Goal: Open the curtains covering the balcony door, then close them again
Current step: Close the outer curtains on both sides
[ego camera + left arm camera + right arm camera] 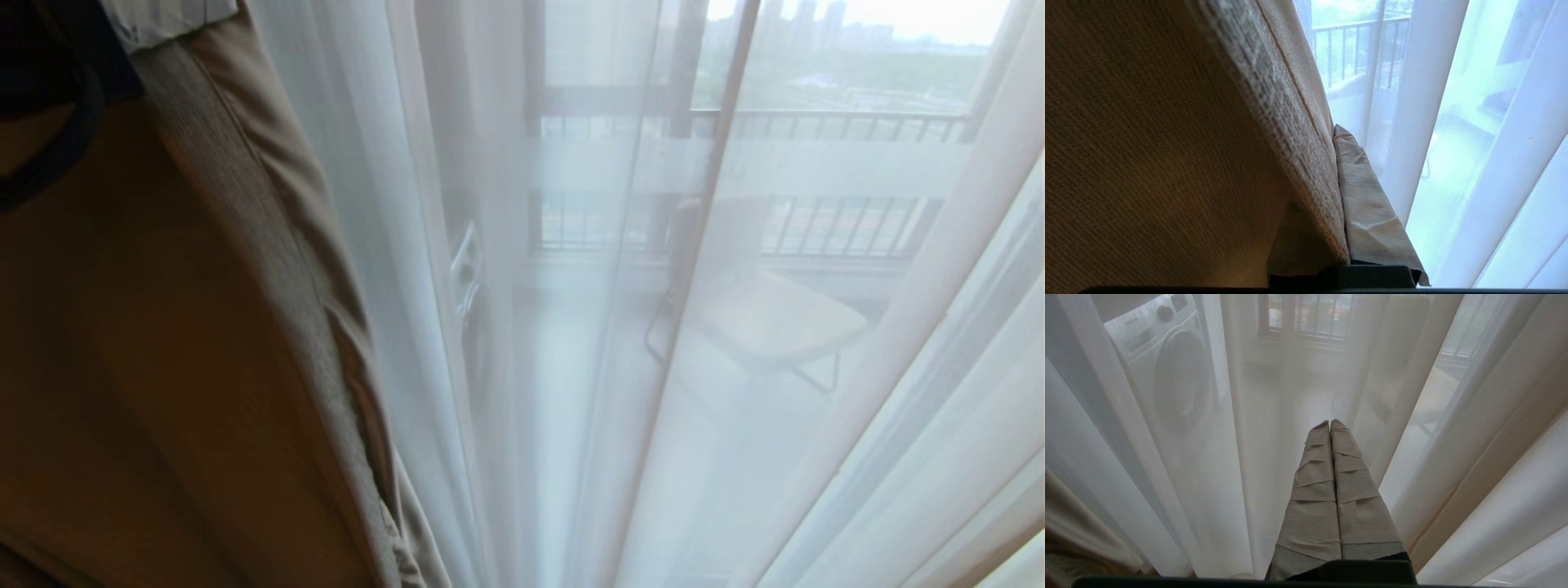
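Far left of the head view: the heavy beige drape (pixel 245 327) of the curtains fills the frame edge, hem running diagonally down. Left gripper (pixel 1341 196) is pinched tight on that hem, woven edge clamped between the taped fingers (pixel 1372 212), one finger hidden behind the cloth. Middle: white sheers (pixel 506 327) hang across the balcony door (pixel 535 163), its dark frame showing through them, so the glass is covered by sheer only. Beyond, blurred: a chair (pixel 767 318) and railing (pixel 816 122) on the balcony. Right gripper (pixel 1331 428) points into the sheers, fingers pressed flat together, holding nothing, idle; a washing machine (pixel 1167 375) shows through the fabric in its view. Step looks like dragging the drape along its rail. Do it well: keep the pinch firm, pull level and steady along the track, don't yank downward, avoid snagging the sheer.
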Available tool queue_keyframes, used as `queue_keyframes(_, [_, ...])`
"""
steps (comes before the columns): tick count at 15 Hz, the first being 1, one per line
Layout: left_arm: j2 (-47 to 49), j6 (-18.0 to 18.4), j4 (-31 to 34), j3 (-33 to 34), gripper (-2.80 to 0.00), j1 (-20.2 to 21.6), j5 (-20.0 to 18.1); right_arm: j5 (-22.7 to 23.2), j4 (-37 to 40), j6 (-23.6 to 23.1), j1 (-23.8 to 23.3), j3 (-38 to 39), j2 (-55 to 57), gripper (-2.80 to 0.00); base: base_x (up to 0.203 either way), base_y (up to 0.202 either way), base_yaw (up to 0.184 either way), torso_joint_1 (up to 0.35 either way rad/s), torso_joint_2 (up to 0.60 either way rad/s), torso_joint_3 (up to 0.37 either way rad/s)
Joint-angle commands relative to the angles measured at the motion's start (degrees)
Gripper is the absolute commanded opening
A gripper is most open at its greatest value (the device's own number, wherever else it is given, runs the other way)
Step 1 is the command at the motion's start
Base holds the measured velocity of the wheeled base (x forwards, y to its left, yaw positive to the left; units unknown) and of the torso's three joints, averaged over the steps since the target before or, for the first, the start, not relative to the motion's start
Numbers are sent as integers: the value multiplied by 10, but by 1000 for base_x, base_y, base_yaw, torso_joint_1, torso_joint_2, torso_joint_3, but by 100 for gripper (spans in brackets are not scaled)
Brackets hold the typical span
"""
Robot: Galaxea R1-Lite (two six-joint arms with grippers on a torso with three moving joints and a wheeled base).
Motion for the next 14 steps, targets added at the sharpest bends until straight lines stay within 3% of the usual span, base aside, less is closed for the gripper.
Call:
queue_keyframes(1, [21,10,-1,-15,-280,-8,1,0,0,0,0,0,0,-280,0,0,0,0,0,0])
queue_keyframes(14, [53,32,2,-45,-280,-70,19,0,0,0,0,0,0,-280,0,0,0,0,0,0])
